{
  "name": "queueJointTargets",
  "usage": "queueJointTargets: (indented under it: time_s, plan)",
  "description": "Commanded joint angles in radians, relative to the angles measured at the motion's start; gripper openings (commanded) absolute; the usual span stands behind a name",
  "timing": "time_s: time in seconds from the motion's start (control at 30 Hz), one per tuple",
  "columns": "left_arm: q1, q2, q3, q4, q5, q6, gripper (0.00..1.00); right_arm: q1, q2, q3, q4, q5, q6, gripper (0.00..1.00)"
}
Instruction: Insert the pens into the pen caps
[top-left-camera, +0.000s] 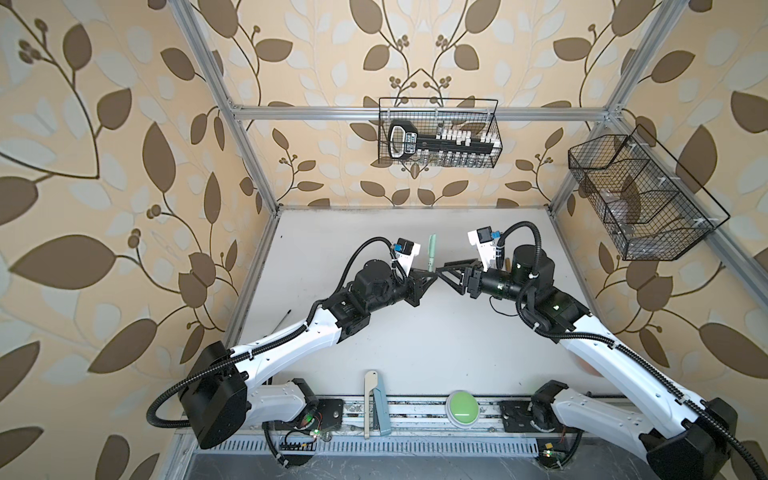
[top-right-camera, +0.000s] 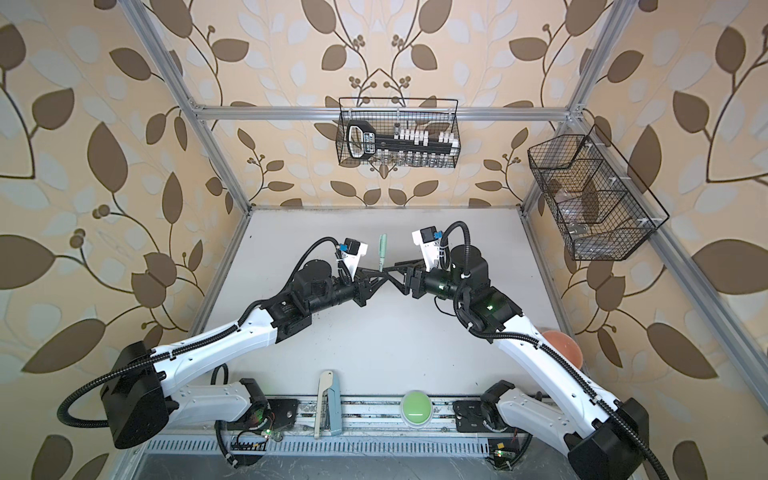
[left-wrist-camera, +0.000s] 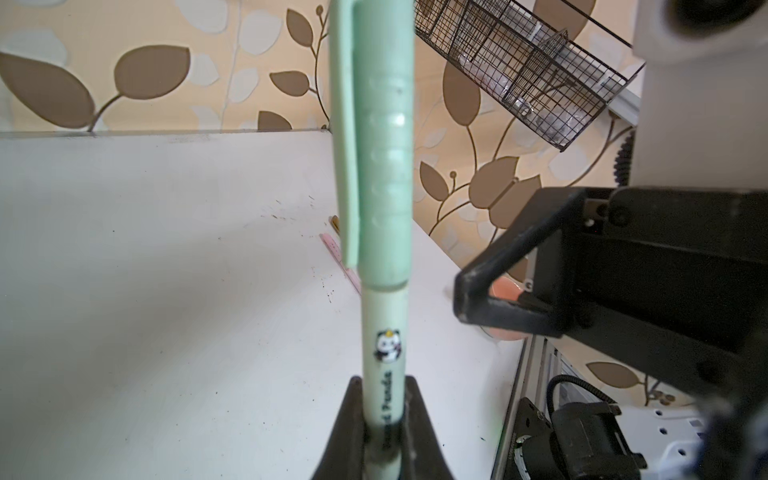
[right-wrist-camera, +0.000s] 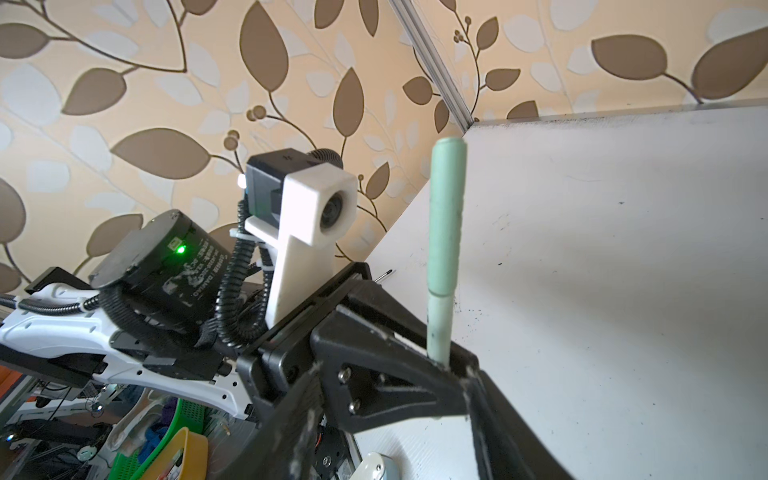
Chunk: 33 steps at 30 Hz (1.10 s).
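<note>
Both arms reach inward over the table, tips almost meeting: left gripper clamps the green pen, cap on, right gripper beside it, jaws spread.

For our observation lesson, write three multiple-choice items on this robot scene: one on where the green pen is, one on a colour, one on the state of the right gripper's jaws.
1. Where is the green pen? A flat on the table; B held in the left gripper; C in a wire basket.
2. What colour is the cap on it? A pink; B brown; C green.
3. The jaws of the right gripper are: A open; B shut on the pen; C shut on the cap.
Key: 1 B, the jaws pinch the barrel's lower end; 2 C, it matches the pen; 3 A, they stand apart beside the pen.
</note>
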Motion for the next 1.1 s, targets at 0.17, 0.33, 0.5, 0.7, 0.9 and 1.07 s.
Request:
queueJointTargets:
  time_s: [0.17, 0.33, 0.5, 0.7, 0.9, 1.07]
  plan:
    - [-0.035, -0.016, -0.006, 0.096, 0.075, -0.038, 0.0, -0.003, 0.085, 0.053, 0.031, 0.006, -0.029, 0.56]
    - [-0.049, -0.002, 0.003, 0.081, 0.077, -0.033, 0.0, -0.003, 0.107, 0.07, 0.048, -0.005, -0.026, 0.49]
    - [-0.051, 0.003, -0.004, 0.073, 0.053, -0.035, 0.0, -0.003, 0.12, 0.072, 0.051, -0.02, -0.022, 0.27]
    - [-0.051, 0.015, 0.039, 0.018, 0.017, -0.031, 0.04, -0.024, 0.126, 0.095, -0.036, -0.001, -0.039, 0.0]
    - [-0.051, -0.036, 0.04, -0.135, -0.133, -0.038, 0.84, -0.136, 0.18, 0.214, -0.323, 0.055, -0.162, 0.0]
    - [-0.05, -0.173, 0.015, -0.4, -0.408, -0.055, 0.99, -0.248, 0.293, 0.223, -0.451, 0.166, -0.261, 0.0]
